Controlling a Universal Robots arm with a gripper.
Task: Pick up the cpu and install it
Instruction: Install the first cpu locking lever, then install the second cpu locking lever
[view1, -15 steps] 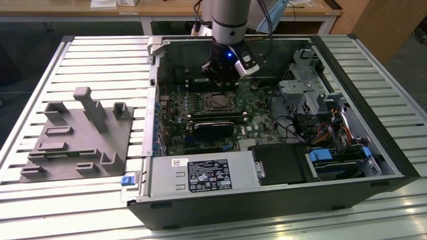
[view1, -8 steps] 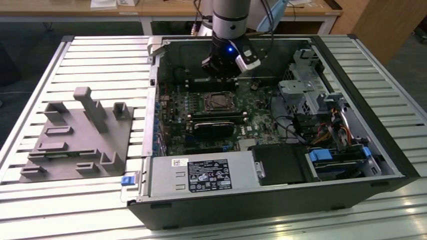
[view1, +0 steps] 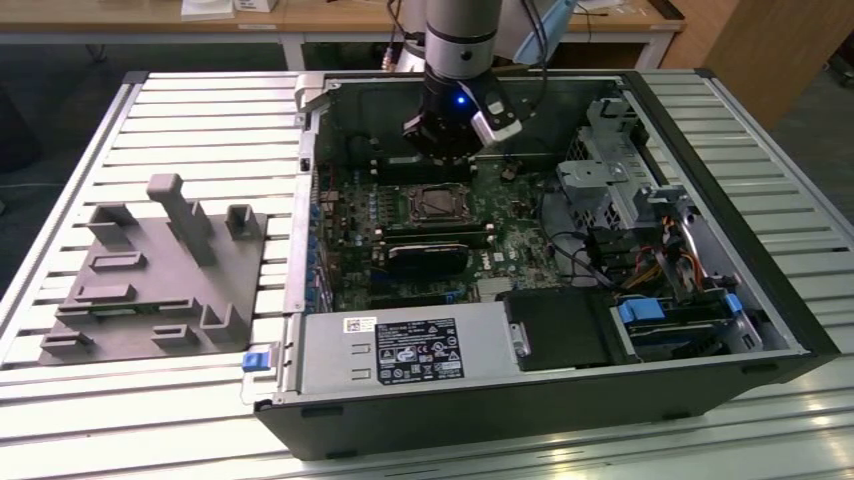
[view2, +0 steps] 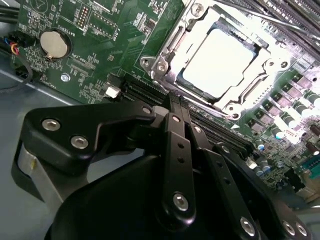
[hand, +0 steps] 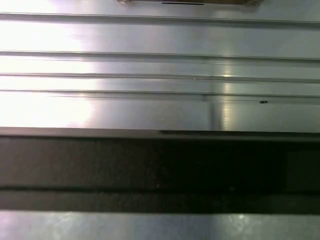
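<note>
ext view: arm comes down from top centre into an open pc case (view1: 747, 300) lying on a slatted metal desk (view1: 200, 110). claw (view1: 445, 150) hangs over the green motherboard (view1: 400, 215), just above the socket (view1: 437, 204) near frame centre. grey fixture plate (view1: 140, 285) sits on the desk at left of frame, well apart from the case. silver psu (view1: 400, 350) at lower centre.

second wrist view: claw (view2: 175, 102) w/ black fingers (view2: 172, 145) pressed together, nothing between them; tips point at the socket frame (view2: 165, 60) in the upper right. cpu (view2: 220, 62), pale silver top, lies flat inside the socket, already seated, not touching the claw. coin battery (view2: 53, 44) at upper left.

first wrist view: desk slats (hand: 150, 65) and a dark band (hand: 150, 170) across the lower half.
</note>
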